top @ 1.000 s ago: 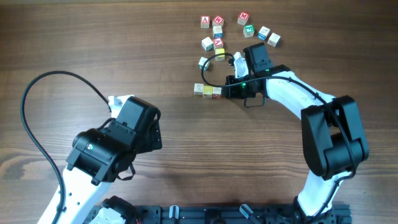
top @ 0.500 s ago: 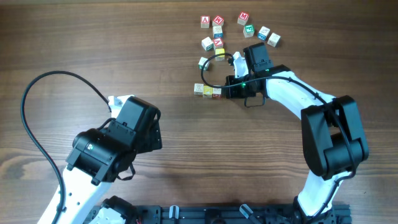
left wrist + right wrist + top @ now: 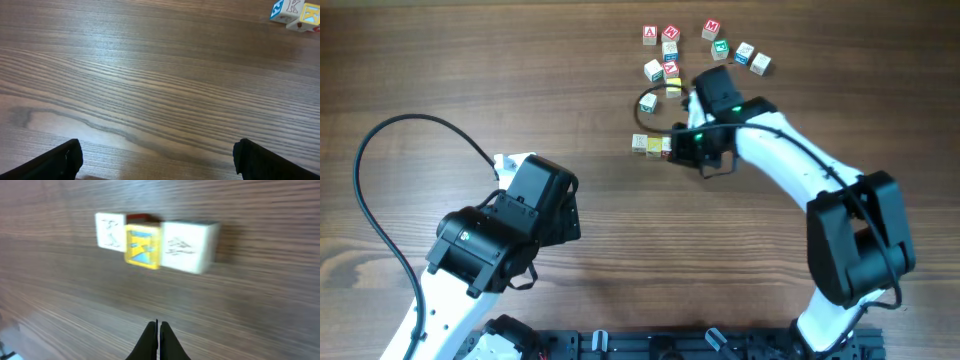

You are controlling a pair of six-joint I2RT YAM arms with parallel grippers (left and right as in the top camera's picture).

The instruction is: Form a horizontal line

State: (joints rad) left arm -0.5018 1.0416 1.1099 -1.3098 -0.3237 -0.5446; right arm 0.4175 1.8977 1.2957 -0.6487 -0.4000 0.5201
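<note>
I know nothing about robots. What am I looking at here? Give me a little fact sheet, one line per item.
Surface: wooden table
Row of three cubes: side by side, yellow in the middle
Loose cubes: scattered, apart from the row
Right arm: jaws shut, empty, close to the row
Left arm: jaws open, empty, far from the cubes

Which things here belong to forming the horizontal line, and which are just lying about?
In the job:
row of three cubes
right pincer, shut, next to the row

Lying about:
loose letter cubes beyond the row
left pincer, open, away from the cubes
black cable
</note>
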